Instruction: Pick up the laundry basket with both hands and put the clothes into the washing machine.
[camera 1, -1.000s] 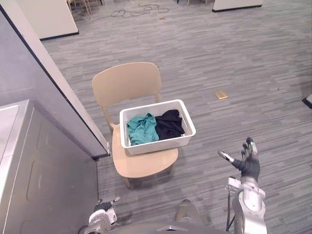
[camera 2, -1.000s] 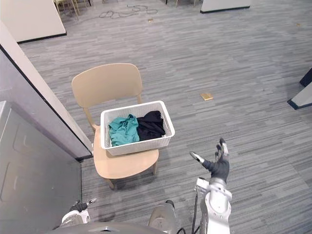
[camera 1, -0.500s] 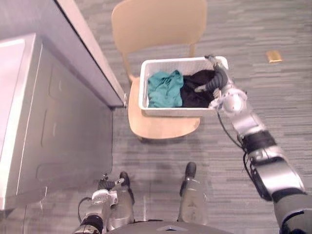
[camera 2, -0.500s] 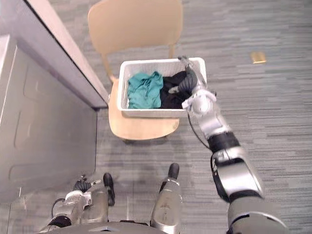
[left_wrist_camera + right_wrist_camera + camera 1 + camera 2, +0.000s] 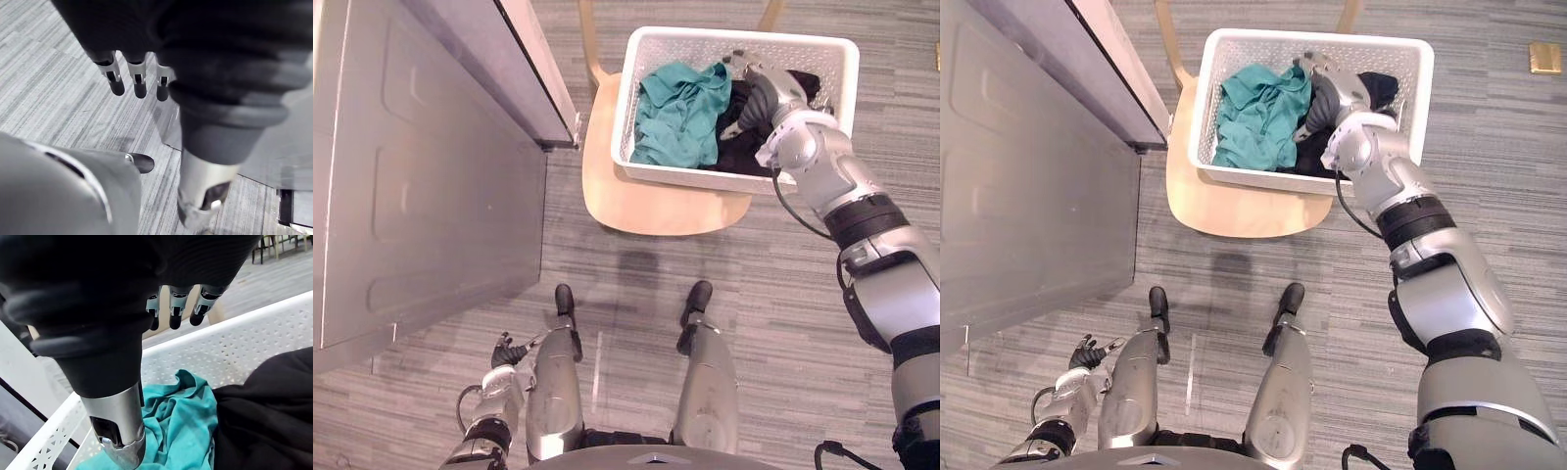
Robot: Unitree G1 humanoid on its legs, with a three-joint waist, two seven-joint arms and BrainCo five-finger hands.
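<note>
Right hand [image 5: 759, 98] over the laundry basket [image 5: 744, 34], fingers [image 5: 175, 316] straight and loose with nothing in them, poised above the line where the teal garment [image 5: 680, 113] meets the black garment [image 5: 744, 157]; contact with the cloth impossible to judge. Left hand [image 5: 504, 351] low beside the body, likewise uncurled and empty, well apart from the basket on the wooden chair [image 5: 656, 206]. Looks like the reach-in stage of the pickup: next, probably the right hand closing on the teal garment inside the basket, the left staying low beside the body.
</note>
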